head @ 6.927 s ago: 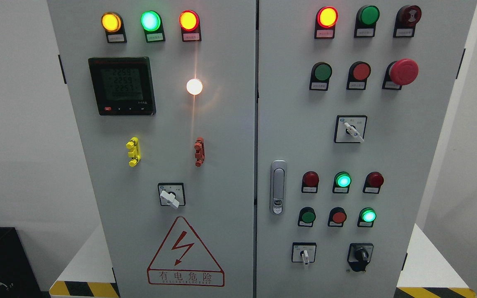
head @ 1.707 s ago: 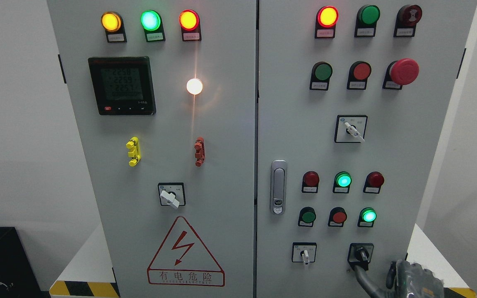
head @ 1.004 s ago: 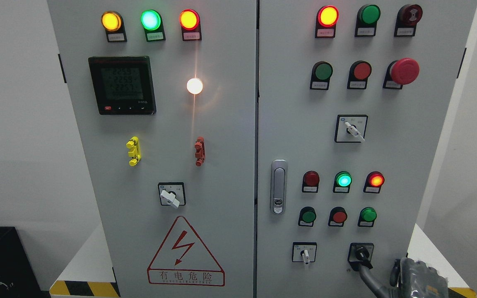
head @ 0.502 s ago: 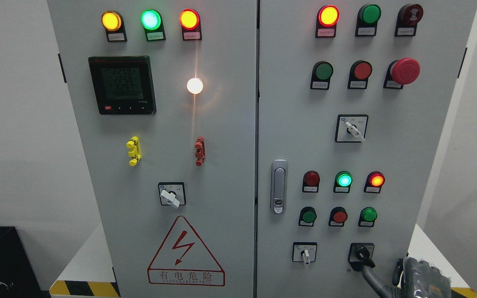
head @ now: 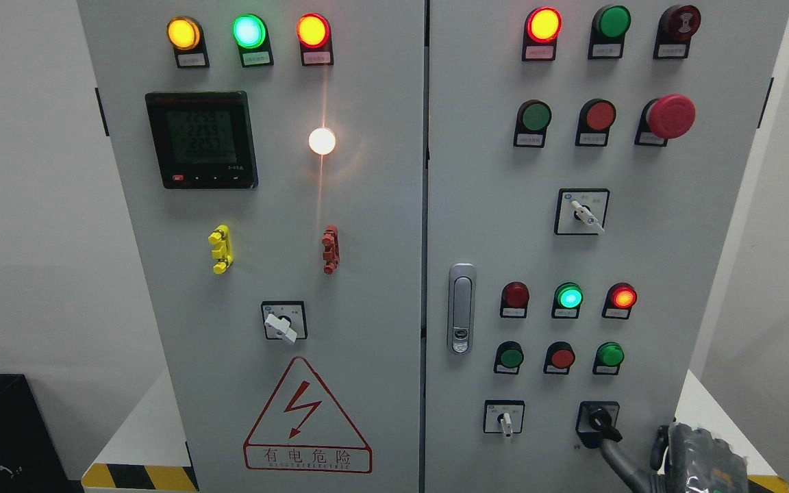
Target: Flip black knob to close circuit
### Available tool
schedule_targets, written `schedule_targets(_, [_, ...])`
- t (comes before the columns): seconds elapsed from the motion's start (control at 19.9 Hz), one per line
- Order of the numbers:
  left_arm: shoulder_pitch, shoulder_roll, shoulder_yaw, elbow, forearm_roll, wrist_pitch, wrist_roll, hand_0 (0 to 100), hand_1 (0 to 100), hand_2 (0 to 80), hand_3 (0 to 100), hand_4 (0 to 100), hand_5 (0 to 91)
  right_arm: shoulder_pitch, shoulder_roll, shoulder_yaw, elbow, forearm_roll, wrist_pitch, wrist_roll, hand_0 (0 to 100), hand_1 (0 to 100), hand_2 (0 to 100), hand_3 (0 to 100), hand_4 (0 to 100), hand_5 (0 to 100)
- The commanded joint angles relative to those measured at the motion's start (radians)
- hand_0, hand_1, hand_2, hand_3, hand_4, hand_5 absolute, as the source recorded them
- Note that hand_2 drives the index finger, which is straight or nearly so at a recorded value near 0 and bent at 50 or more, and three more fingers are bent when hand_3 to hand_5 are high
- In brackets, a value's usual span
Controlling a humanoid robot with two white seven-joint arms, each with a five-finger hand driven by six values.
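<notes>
One finger [head: 615, 457] of the right hand [head: 692, 459] still touches the black knob [head: 602, 422], hand slightly lower, grasping nothing.

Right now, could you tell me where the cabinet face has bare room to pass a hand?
Bare patches: right of the warning triangle, and between the door handle and the white switch. Crowded: the lamp cluster and the black knob, where the right hand reaches.
</notes>
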Motion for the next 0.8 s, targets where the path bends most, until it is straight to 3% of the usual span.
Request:
schedule_targets(0.0, [0.021, 0.0, 0.0, -0.023, 0.0, 0.0, 0.0, 12, 56, 0.0, 0, 0, 0.0, -0.003, 0.0, -0.002, -0.008, -0.004, -0.002, -0.003, 0, 9, 84, 97, 86, 93])
schedule_targets(0.75, [0.021, 0.0, 0.0, -0.023, 0.0, 0.0, 0.0, 12, 56, 0.0, 0, 0, 0.0, 0.029, 0.002, 0.044, -0.025, -0.008, -0.019, -0.016, 0, 10, 84, 97, 86, 93])
